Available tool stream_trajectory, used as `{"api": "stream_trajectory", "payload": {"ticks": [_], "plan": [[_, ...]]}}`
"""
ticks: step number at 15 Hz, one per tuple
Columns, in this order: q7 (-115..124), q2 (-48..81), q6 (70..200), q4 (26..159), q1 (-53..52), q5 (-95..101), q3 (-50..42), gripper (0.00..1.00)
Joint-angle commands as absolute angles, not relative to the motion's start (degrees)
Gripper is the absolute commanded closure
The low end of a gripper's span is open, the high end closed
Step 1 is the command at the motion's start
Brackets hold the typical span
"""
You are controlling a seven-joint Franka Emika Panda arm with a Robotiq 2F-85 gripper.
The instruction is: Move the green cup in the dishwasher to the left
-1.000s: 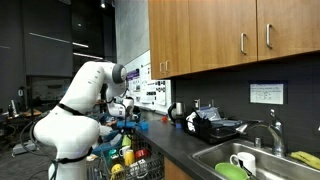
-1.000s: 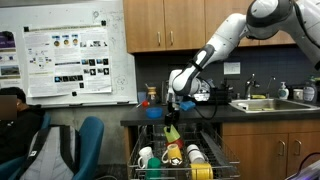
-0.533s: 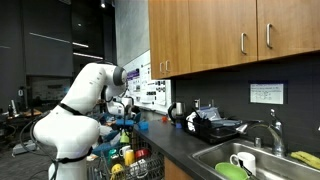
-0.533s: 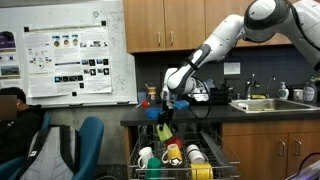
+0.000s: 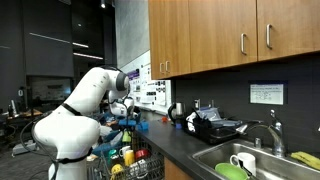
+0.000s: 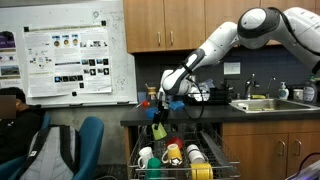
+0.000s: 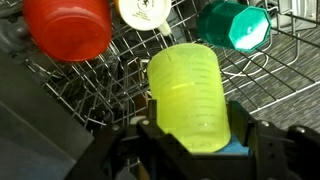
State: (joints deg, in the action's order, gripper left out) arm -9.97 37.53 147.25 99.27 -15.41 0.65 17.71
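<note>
Green cup [image 7: 185,95], smooth tapered lime plastic, sits gripped in the hand [image 7: 197,135], lifted above the wire dishwasher rack [image 7: 290,80], near a glossy red cup [image 7: 70,28] and a faceted teal cup [image 7: 235,25].

The green cup [image 7: 185,95] looks smooth plastic, the dishwasher rack [image 7: 272,92] coated wire.

Office or lab kitchenette. Wood cabinets [image 5: 220,35] over dark counter [image 5: 165,135]. Steel sink [image 5: 205,153] with faucet [image 5: 274,132], dishes inside. Open dishwasher rack [image 6: 225,160] holding cups. Research posters [image 6: 68,62] on wall. Office chair [image 6: 88,135] and seated person [image 6: 12,108] nearby.
</note>
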Motion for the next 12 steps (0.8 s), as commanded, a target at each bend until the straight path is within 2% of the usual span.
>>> {"api": "stream_trajectory", "payload": {"ticks": [1,12], "plan": [[-11.9,41.0,145.3,94.1,-15.5,0.3,17.8,0.55],[-13.1,48.4,144.5,86.6,-16.4,0.7,17.7,0.55]]}}
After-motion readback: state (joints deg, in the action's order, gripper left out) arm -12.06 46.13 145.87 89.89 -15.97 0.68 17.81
